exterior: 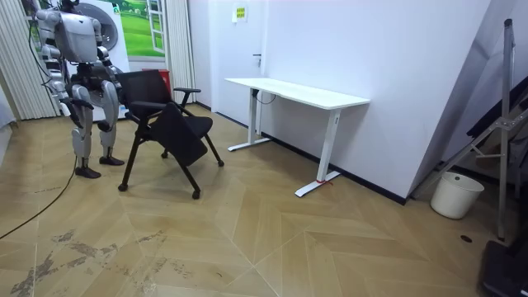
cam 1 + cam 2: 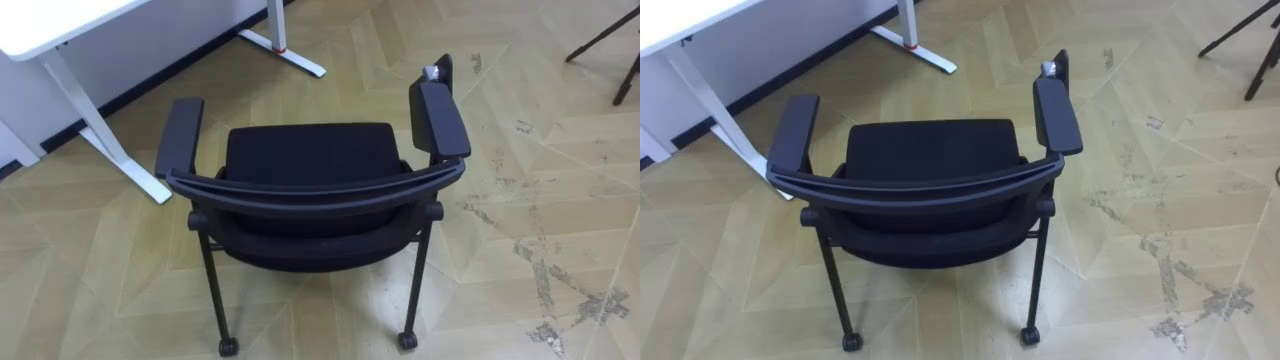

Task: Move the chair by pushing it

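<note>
Floor (image 2: 520, 250): pale herringbone wood, with grey scuffs to the right of the chair. White walls.

Chair (image 2: 310, 180): black, with armrests, on small wheels. It stands on the floor right in front of the robot, backrest nearest me, seat facing the bench. A small grey knob (image 2: 431, 72) sits at the front of the right armrest.

Bench (image 1: 301, 92): white top on white legs, against the wall. Its foot (image 2: 140, 178) lies near the chair's left armrest; I see no contact.

In the room view the robot stands upright behind the chair, at the view's far left. Hands (image 1: 82, 106): too small there, so I cannot tell whether they are spread or curled.

White bucket (image 1: 455, 195) by a ladder. Dark tripod legs (image 2: 610, 45) at upper right.

Writing: yellow sign (image 1: 240, 13) high on the wall, unreadable. Poster (image 1: 136, 29) with a green picture behind the robot.
</note>
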Robot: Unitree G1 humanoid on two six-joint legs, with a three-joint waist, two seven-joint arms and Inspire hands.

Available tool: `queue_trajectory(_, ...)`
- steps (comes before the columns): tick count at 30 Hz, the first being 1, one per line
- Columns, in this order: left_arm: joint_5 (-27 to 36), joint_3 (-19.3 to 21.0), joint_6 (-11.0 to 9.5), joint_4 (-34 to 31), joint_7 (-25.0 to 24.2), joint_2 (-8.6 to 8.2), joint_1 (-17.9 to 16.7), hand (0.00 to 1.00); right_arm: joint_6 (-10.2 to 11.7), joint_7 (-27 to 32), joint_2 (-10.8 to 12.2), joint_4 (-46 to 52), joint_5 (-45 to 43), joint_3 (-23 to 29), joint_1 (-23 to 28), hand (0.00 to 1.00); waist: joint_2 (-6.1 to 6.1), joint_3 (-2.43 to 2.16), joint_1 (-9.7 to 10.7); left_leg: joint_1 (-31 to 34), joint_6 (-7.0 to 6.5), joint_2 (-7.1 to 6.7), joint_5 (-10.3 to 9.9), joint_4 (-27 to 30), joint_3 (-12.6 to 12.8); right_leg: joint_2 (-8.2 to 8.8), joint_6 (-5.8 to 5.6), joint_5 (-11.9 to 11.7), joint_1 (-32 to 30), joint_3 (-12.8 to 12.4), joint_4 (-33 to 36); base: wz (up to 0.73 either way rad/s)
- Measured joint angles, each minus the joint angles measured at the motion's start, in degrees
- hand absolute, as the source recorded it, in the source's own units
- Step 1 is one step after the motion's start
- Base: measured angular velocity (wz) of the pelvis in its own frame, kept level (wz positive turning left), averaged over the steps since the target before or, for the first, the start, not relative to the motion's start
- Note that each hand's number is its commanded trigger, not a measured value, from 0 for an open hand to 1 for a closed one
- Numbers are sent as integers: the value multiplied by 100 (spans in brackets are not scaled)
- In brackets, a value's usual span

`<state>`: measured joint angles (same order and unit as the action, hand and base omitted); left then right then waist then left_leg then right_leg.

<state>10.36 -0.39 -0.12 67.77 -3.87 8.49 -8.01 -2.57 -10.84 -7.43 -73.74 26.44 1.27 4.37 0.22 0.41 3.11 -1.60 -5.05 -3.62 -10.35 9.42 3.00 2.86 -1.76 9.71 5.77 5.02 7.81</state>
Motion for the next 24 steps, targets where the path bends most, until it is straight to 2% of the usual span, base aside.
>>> queue_trajectory(7,-121,-10,-11,-10,100,-6,46,0,5,100,0,76,-186,14,-15,0,-24,7,-6,0,0,3,0,6,3,1,0,0,-38,-7,0,0)
queue_trajectory(12,-208,133,-11,-14,144,-36,58,0,5,429,-1,35,-195,389,-12,0,-27,4,-4,-10,0,-2,0,12,-2,1,0,0,-27,5,1,0)
queue_trajectory(19,-201,253,-11,-16,237,-85,63,0,1,550,0,15,-178,568,12,0,-33,-1,8,-11,1,0,0,12,-3,2,0,0,-25,11,2,0)
queue_trajectory(24,383,242,-13,7,441,-93,23,0,3,710,3,-11,-167,558,30,0,-60,-1,-9,-28,1,1,0,8,6,2,0,0,-8,6,0,0)
